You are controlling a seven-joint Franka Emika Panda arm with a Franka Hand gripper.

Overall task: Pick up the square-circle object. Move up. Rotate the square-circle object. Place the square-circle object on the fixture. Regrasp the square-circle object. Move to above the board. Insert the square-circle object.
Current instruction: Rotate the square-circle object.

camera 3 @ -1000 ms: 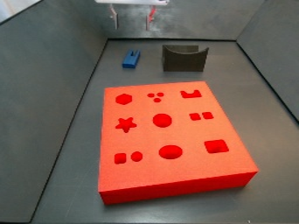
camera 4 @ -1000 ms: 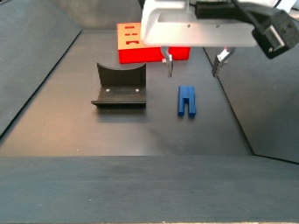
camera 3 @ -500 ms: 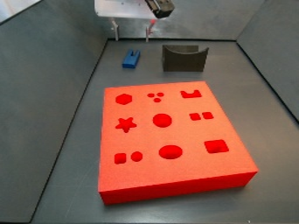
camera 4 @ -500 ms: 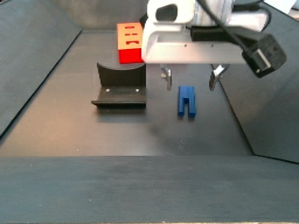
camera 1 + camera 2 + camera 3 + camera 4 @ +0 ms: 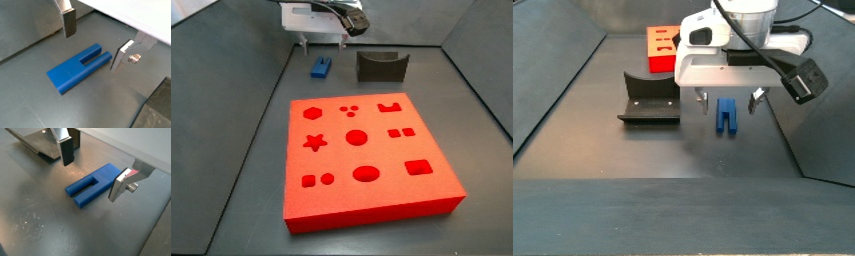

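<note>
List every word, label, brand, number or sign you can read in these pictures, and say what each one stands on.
None: no readable text shows in any view.
The square-circle object, the board, the fixture and the open gripper above the object all look unmarked.

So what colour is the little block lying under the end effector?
Bright blue square-circle object, clearest in a wrist view, below the open end effector.

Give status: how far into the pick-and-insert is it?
Nothing completed. In hand: the open gripper straddles the square-circle object, which lies flat on the floor, ungrasped. Left: grasp, lift, rotate, place on the empty fixture, regrasp, insert into the board.
</note>
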